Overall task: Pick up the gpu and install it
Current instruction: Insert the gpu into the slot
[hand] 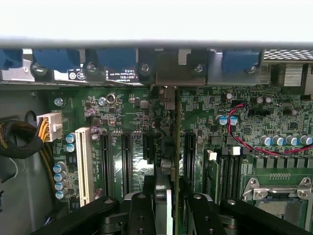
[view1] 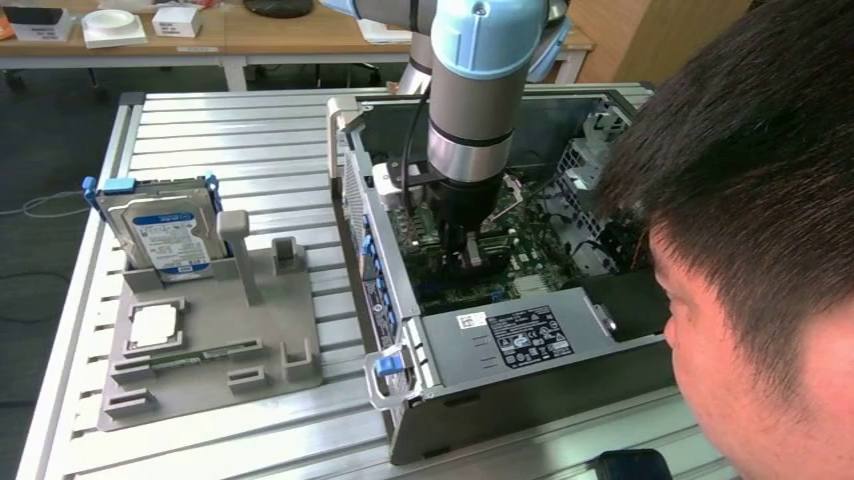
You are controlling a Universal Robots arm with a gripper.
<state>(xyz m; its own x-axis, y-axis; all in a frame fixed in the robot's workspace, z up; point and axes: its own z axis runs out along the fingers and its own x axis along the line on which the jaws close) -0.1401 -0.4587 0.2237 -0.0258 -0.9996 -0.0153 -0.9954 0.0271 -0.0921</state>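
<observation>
My gripper reaches down into the open computer case, over the green motherboard. In the wrist view the gripper is shut on the gpu, seen edge-on as a thin dark card. The card stands upright between two black expansion slots and runs to the case's rear bracket wall. Its lower edge is down at the board. Whether it sits in a slot I cannot tell.
A silver hard drive stands in the grey fixture at the exterior view's left, with a processor and memory stick. A person's head leans over the case. A red wire and a white slot flank the card.
</observation>
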